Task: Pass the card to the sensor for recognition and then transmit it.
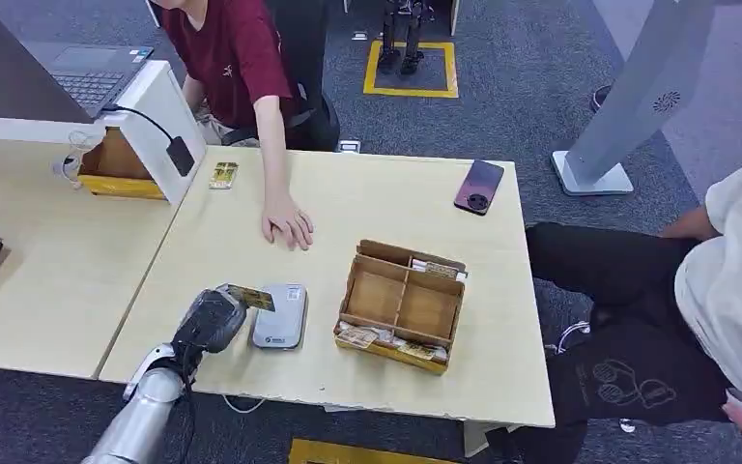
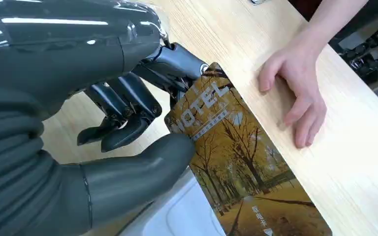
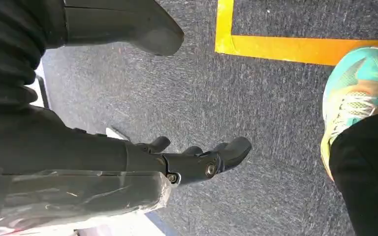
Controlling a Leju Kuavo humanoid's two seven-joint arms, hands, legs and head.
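fingers: left hand pinches one end of the hotel card between thumb and fingertips | card: hangs tilted at the grey sensor's left edge | feel: probably light, stiff, slick plastic, so an edge grip suits it | right hand hangs loose over carpet, holding nothing | a person's hand rests on the table nearby

left hand fingers pinched; right hand slack, fingers apart
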